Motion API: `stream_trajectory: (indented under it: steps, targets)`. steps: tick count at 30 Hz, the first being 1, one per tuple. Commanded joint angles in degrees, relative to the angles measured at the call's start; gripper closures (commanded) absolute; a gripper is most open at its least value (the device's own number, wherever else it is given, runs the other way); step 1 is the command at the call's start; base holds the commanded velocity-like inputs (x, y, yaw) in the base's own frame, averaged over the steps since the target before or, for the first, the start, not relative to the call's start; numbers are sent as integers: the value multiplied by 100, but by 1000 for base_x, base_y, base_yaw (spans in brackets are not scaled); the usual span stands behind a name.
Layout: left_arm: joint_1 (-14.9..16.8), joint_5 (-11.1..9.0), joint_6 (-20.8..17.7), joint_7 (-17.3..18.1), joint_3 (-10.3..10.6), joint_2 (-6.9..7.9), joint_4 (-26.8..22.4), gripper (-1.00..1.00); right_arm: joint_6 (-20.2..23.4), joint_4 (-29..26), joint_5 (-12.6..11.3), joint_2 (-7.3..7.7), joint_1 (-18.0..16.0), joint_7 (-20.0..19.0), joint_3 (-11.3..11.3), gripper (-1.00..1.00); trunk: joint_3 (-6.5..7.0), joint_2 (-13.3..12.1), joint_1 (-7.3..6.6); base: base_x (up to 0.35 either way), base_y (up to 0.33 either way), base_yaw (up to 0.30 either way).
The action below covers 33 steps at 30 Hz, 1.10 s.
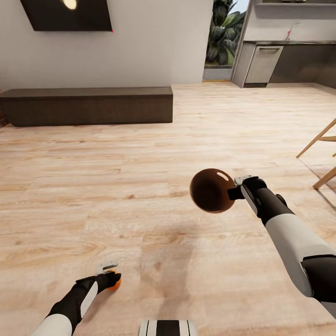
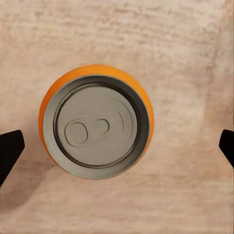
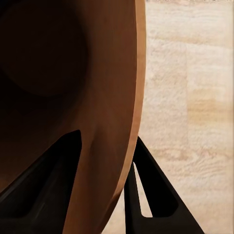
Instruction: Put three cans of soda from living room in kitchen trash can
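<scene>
- Reaching down with my left gripper (image 2: 117, 146) over one orange soda can (image 2: 96, 122), I'd judge this the pick-up step for a can in the living room.
- That can stands upright on the light wood plank floor (image 1: 116, 186), pull-tab top facing the left wrist camera; in the head view it peeks out orange just past the left gripper (image 1: 108, 273), near the lower edge of the floor as seen from the head.
- My left jaws are spread wide, one dark fingertip at each side of the wrist view, well apart from the can and not touching it.
- My right gripper (image 1: 239, 186) is clamped on the rim of the trash can (image 1: 212, 190), one finger inside the glossy copper-brown wall and one outside, holding it in the air above the floor with its mouth turned toward the head camera.
- Next move, as I judge it: lower the left jaws around the can's body, centred, then close and lift.
- Count: one soda can visible, one trash can, two grippers.
- A long dark low bench (image 1: 88, 105) sits along the far wall under the black TV (image 1: 67, 14); grey kitchen cabinets (image 1: 263, 63) show at the far right.
</scene>
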State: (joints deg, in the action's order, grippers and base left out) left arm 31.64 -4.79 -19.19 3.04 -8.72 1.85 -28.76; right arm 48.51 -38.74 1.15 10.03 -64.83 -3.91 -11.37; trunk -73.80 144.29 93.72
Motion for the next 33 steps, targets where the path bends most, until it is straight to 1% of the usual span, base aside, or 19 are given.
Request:
stream_trajectory:
  steps: [1, 6, 14, 24, 33]
  targets:
    - [0, 1, 1, 1, 0, 0, -1, -100, 0, -5, -27, -1, -4, -2, 5, 100, 1, 1, -1, 162, 38, 0]
    - [0, 3, 3, 3, 2, 0, -12, -100, 0, -2, -27, -1, -4, 3, 3, 100, 1, 1, -1, 131, 48, 0]
    - [0, 4, 3, -1, 2, 0, -15, -100, 0, -2, -35, -1, -4, 4, -187, 100, 1, 1, -1, 24, 9, 0]
    - [0, 5, 3, 3, 8, 0, -18, -100, -1, 6, -36, -1, 1, 12, -212, 100, 1, 1, -1, 1, 0, 0]
    - [0, 5, 3, 11, 10, 0, -21, -100, -7, 15, -36, -1, 5, 13, -213, 100, -199, 13, 22, 0, 0, 0]
